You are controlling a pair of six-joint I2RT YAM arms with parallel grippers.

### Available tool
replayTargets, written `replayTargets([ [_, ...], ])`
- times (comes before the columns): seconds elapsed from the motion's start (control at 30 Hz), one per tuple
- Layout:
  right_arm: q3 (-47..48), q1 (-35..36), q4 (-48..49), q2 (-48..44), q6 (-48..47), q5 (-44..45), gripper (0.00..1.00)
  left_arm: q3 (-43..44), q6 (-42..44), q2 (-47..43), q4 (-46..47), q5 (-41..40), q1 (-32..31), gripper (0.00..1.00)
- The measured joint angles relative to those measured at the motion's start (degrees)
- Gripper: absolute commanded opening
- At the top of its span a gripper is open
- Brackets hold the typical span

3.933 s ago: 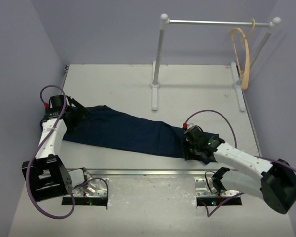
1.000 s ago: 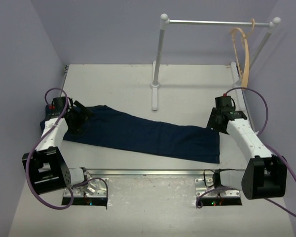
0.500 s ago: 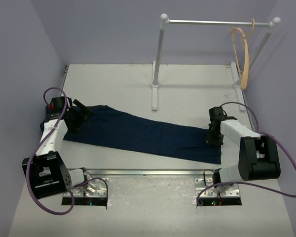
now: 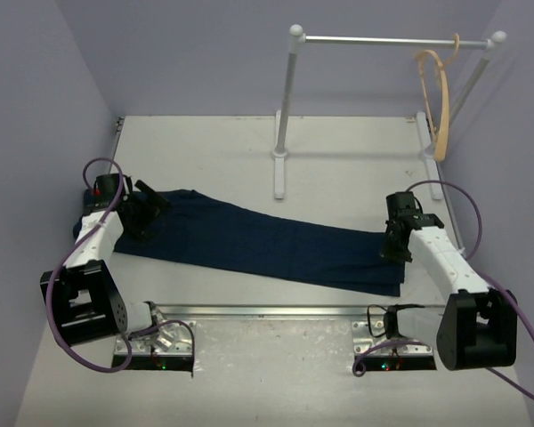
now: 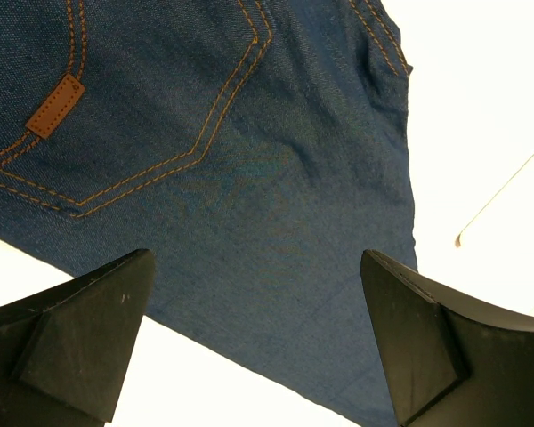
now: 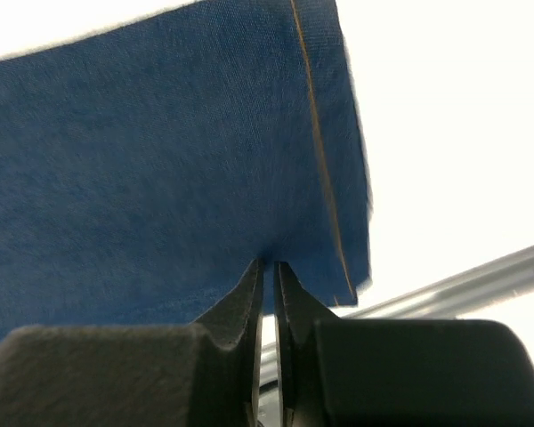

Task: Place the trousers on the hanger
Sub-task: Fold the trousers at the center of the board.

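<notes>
The dark blue trousers (image 4: 258,242) lie flat across the table, waist at the left, leg ends at the right. My left gripper (image 4: 148,210) is open just above the waist end. In its wrist view the fingers (image 5: 71,342) stand wide apart over the back pocket stitching, near the brown patch (image 5: 55,105). My right gripper (image 4: 393,245) is at the leg end. In its wrist view it (image 6: 269,267) is shut, pinching the trousers' edge (image 6: 178,178) near the hem. The tan wooden hanger (image 4: 437,100) hangs on the rail at the far right, away from both grippers.
The white rail (image 4: 383,40) with ball-topped posts stands at the back; its left post and foot (image 4: 280,160) are just behind the trousers' middle. A metal strip (image 4: 267,311) runs along the table's near edge. Purple walls close both sides.
My right gripper closed and moved up a little and out to the hem; its arm swung outward. My left gripper stayed over the waist, open.
</notes>
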Motion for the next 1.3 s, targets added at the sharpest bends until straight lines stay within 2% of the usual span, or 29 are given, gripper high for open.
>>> replayTargets([
  [0.2,0.5,0.0,-4.3,0.0,0.4,-0.8,0.06,0.6,-0.2,0.7,-0.2,-0.3,0.0,1.0],
  [0.23,0.6,0.0,-4.7,0.0,0.5,-1.1,0.1,1.2,-0.2,1.2,-0.5,-0.6,0.0,1.0],
  [0.3,1.0,0.0,-5.3,0.0,0.5,-1.8,0.27,3.2,-0.4,2.7,-1.5,-1.4,0.0,1.0],
  [0.33,1.2,0.0,-5.4,-0.1,0.4,-2.5,0.32,4.2,-0.6,3.4,-1.7,-1.7,0.0,1.0],
  [0.43,1.3,0.4,-3.8,-0.2,-0.1,-6.0,0.32,5.8,-1.1,4.3,-1.8,-2.5,0.0,1.0],
  [0.5,1.2,1.8,-1.5,0.0,-0.2,-8.2,0.36,5.9,-1.4,4.3,-2.0,-3.2,0.0,1.0],
  [0.53,1.0,3.2,0.1,0.7,-0.2,-9.1,0.43,6.0,-1.5,4.3,-2.4,-3.7,0.0,1.0],
  [0.57,1.0,5.2,2.1,2.2,-0.3,-10.0,0.6,6.2,-1.5,4.3,-3.0,-4.4,0.0,1.0],
  [0.6,1.0,6.8,4.5,5.0,-0.2,-11.5,0.83,6.9,-1.5,4.3,-4.1,-5.1,0.0,1.0],
  [0.63,1.1,8.2,6.8,7.9,-0.5,-12.8,0.99,7.6,-1.5,4.3,-4.9,-5.7,0.0,1.0],
  [0.73,4.1,9.9,8.8,20.3,-0.8,-13.7,0.99,11.1,-1.4,4.4,-7.5,-7.7,0.0,1.0],
  [0.8,10.2,9.8,3.6,28.5,-0.5,-12.1,0.99,14.3,-1.2,4.5,-10.0,-10.0,0.1,1.0],
  [0.87,13.4,9.1,0.2,32.0,-0.4,-12.5,0.99,17.6,-0.9,4.4,-12.3,-12.8,0.3,1.0],
  [1.0,12.0,5.2,-0.4,31.2,1.9,-14.0,0.99,21.4,-0.4,4.3,-14.8,-16.8,1.1,1.0],
  [1.2,10.1,-4.8,-1.5,29.6,2.1,-13.8,0.99,21.5,0.4,4.2,-17.9,-19.1,1.8,1.0],
  [1.3,11.3,-6.7,-2.2,29.8,1.3,-11.8,0.99,21.4,1.0,4.2,-18.4,-19.6,1.8,1.0],
])
